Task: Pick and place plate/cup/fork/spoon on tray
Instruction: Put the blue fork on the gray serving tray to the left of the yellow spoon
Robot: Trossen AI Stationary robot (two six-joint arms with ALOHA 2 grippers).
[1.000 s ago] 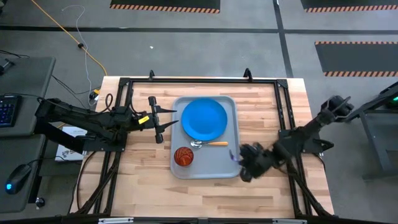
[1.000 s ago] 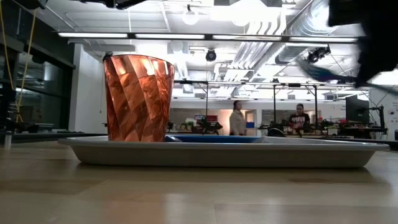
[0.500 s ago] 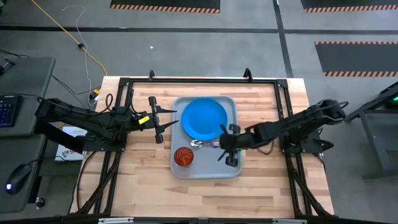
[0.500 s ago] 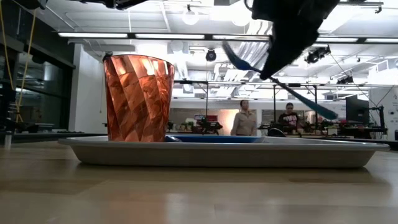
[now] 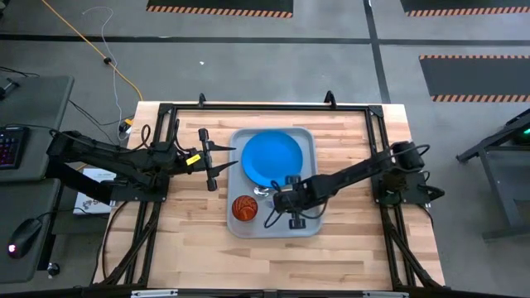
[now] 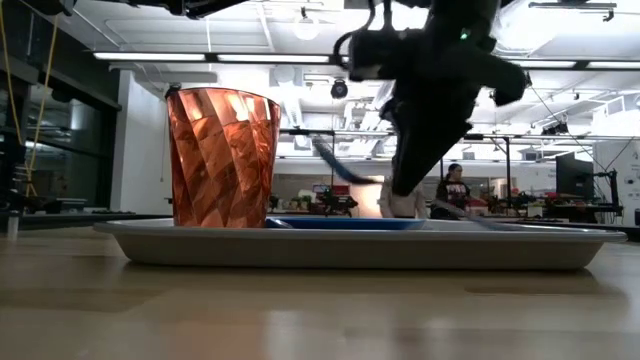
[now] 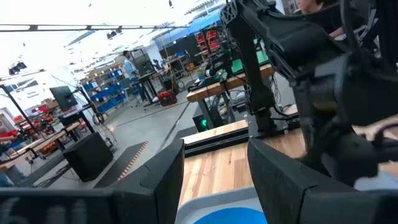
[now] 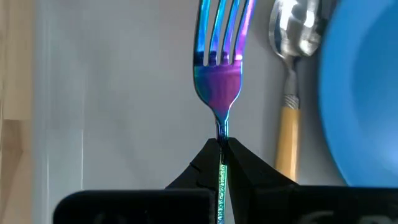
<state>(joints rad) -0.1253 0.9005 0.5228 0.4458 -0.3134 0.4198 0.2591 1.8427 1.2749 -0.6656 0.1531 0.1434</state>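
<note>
The pale grey-blue tray lies mid-table and bears the blue plate, the red cup and the orange-handled spoon. The spoon lies between plate and cup. My right gripper is over the tray's near half, shut on the fork. The fork lies beside the spoon and parallel to it, tines toward the table's left. My left gripper is open and empty, just left of the tray. My right gripper pinches the fork's neck, just behind the tines, between its two fingertips. The teal handle runs back between the fingers, which point steeply down onto the fork from above. In the low view the fork slants, tines end raised above the tray.
A black frame runs around the table's left, far and right sides. Bare wood lies near of the tray. People stand far off in the room behind.
My right gripper has carried the fork from just off the tray's right edge toward the table's left, and now hangs over the tray's near half, lower than before. The fork has swung round to lie beside the spoon. My left arm has kept still.
</note>
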